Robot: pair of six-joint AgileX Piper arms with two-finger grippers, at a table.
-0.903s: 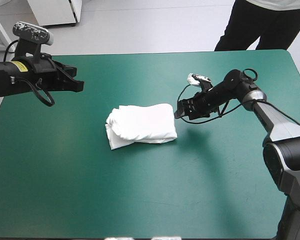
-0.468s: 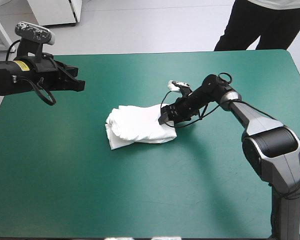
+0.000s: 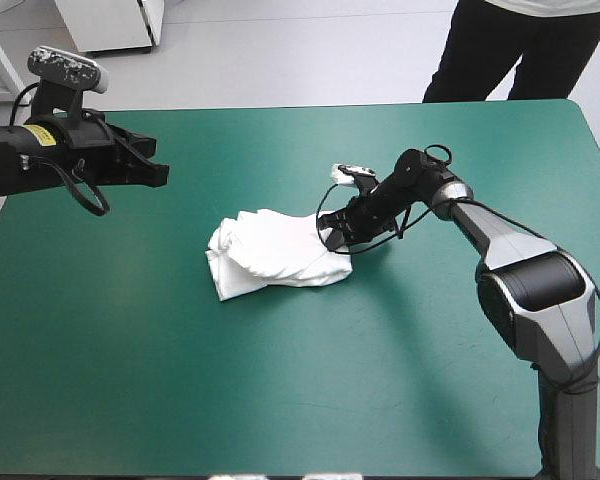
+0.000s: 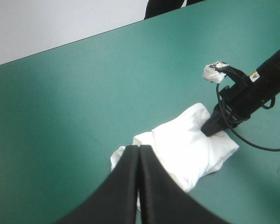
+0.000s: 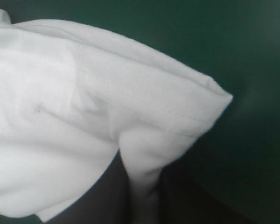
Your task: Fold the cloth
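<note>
The folded T-shirt (image 3: pixel 280 258) lay near the middle of the surface (image 3: pixel 280 400), the right pincer (image 3: pixel 332 236) clamped on its right edge, the left pincer (image 3: pixel 162 172) pressed together near the far left corner; lifting slowly would likely keep the layers stacked.

The left arm (image 3: pixel 20 165) is black with a small yellow label (image 3: pixel 42 134). The right arm (image 3: pixel 505 240) has silver-grey links, a rounded black joint (image 3: pixel 533 283) and a black wrist end. The left pincer (image 4: pixel 139 148) has two curved black fins.
</note>
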